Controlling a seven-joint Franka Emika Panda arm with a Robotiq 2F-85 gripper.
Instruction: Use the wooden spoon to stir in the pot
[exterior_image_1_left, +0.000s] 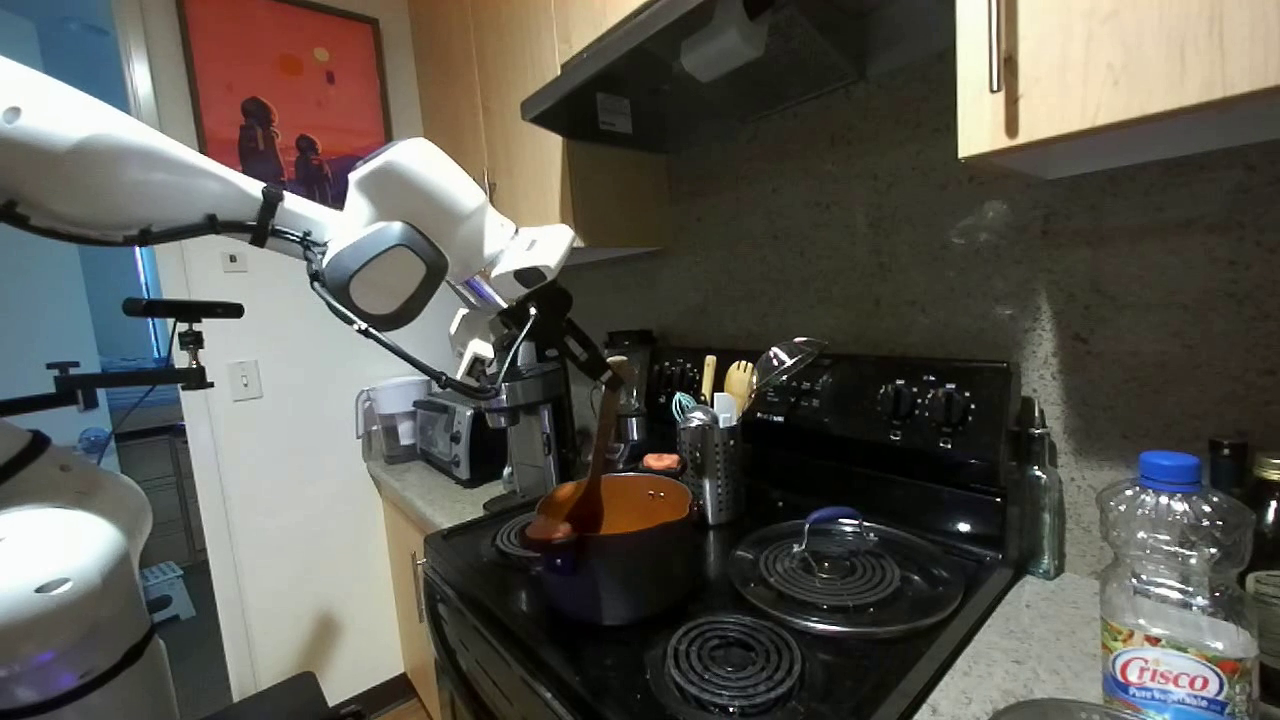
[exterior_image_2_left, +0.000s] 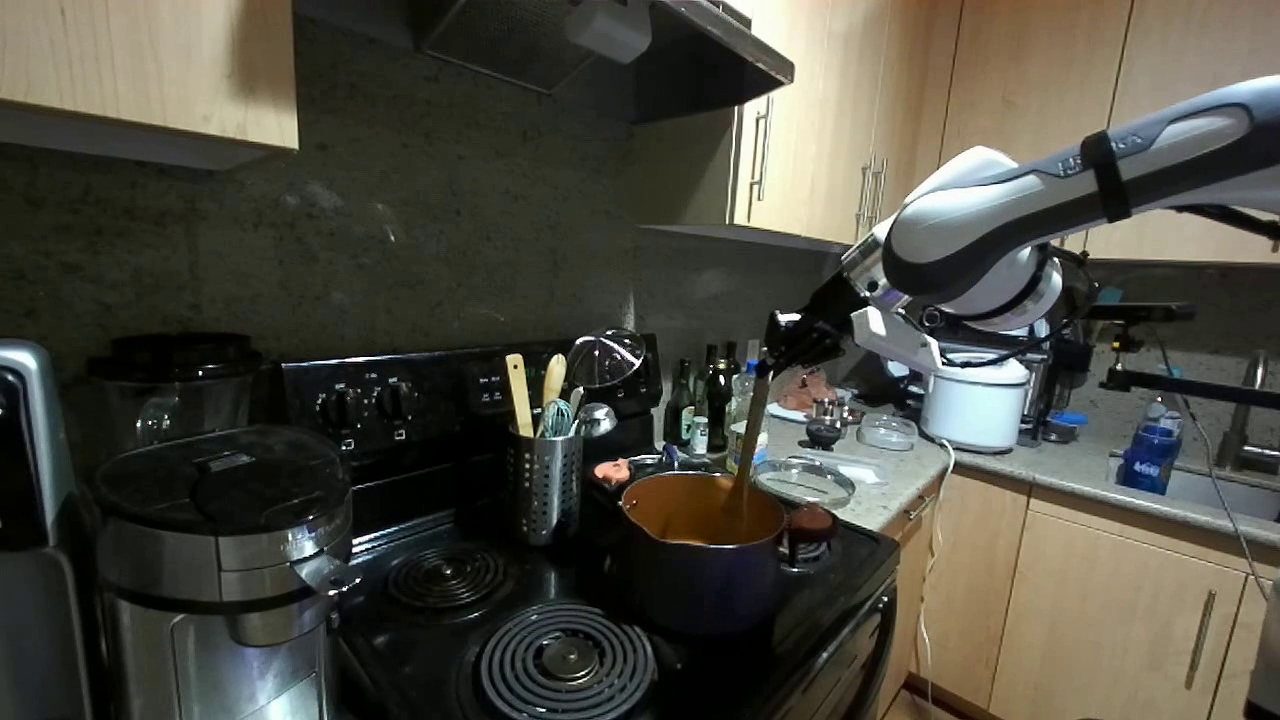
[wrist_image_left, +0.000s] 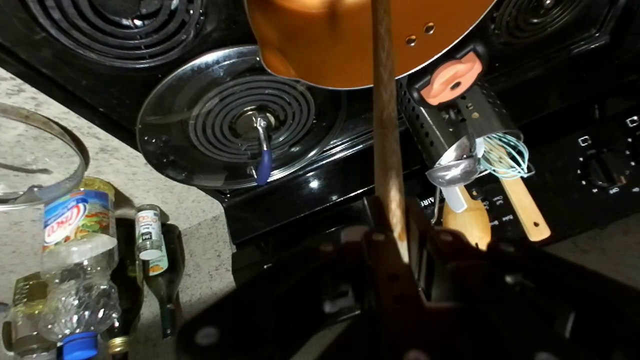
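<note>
The brown wooden spoon (exterior_image_1_left: 602, 440) stands steeply, slightly tilted, with its lower end inside the pot (exterior_image_1_left: 630, 575). The pot is dark outside and orange-brown inside, on the stove. In an exterior view the spoon (exterior_image_2_left: 751, 430) enters the pot (exterior_image_2_left: 700, 590) near the wall on the robot's side. My gripper (exterior_image_1_left: 612, 376) is above the pot and shut on the top end of the spoon handle. In the wrist view the handle (wrist_image_left: 385, 115) runs from between the fingertips (wrist_image_left: 392, 212) into the pot (wrist_image_left: 320, 65). The spoon's head is out of the wrist view.
A metal utensil holder (exterior_image_1_left: 712, 470) with pale utensils stands behind the pot. A glass lid (exterior_image_1_left: 850, 590) with a blue handle lies on a burner beside it. The range hood (exterior_image_1_left: 700, 70) hangs above. A Crisco bottle (exterior_image_1_left: 1175, 590) and other bottles stand on the counter.
</note>
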